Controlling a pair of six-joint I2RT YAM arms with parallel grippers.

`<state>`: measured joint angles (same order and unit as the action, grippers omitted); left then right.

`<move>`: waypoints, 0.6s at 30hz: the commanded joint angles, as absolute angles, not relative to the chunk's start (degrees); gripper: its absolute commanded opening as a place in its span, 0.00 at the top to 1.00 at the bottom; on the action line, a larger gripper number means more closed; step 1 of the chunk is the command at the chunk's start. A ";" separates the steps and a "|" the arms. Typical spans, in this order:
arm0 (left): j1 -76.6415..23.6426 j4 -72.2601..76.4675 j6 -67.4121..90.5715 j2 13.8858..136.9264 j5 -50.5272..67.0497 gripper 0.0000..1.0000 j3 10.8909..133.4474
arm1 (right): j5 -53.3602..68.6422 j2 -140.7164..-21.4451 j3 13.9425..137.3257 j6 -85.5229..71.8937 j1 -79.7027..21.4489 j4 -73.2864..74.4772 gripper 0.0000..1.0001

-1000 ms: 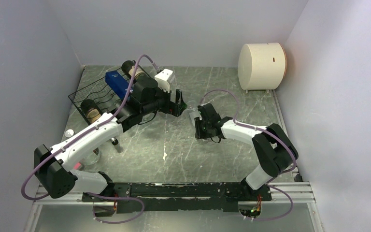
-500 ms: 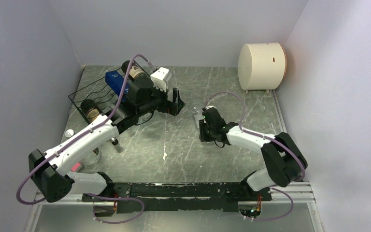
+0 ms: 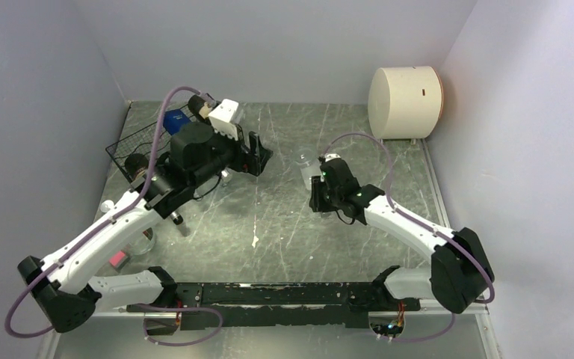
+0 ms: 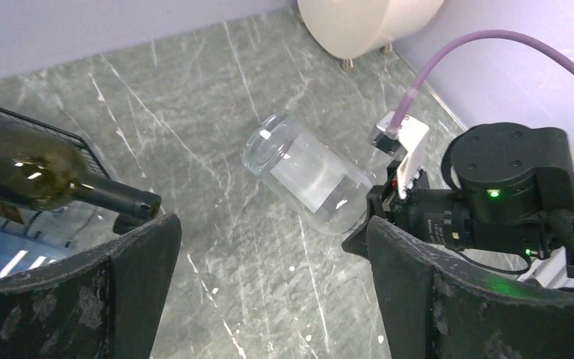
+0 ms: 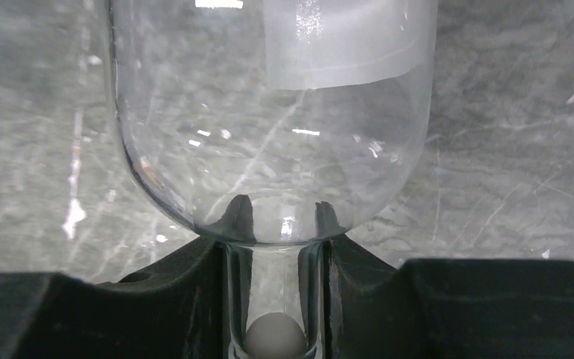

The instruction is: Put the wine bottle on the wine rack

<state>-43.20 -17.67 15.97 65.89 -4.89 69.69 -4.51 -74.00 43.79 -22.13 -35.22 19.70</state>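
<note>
The right tool [image 5: 273,258] is gripping the clear wine bottle [image 4: 306,168] by its neck, its fingers closed narrowly on the glass. It is holding the bottle roughly level above the middle of the tabletop [image 3: 269,224], well apart from the wine rack [image 3: 138,146]. The left tool [image 4: 269,224] is hanging wide and empty just beside the rack, where a dark bottle [image 4: 37,176] is lying.

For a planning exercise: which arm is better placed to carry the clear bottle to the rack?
Right: the right end effector grips the clear bottle by the neck; the left end effector is open, empty.
</note>
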 commanded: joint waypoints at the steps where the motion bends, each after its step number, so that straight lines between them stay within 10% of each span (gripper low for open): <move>1: -42.90 -18.45 14.45 62.12 -9.11 0.02 71.98 | -3.11 -67.86 50.63 -21.38 -35.57 9.94 1.00; 18: -42.91 -18.41 10.37 47.46 -18.36 0.01 75.59 | 3.09 -75.66 71.03 -19.32 -48.43 1.73 1.00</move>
<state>-43.20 -19.18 12.16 50.17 -14.37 73.52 1.89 -72.12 61.43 -21.52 -44.49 18.33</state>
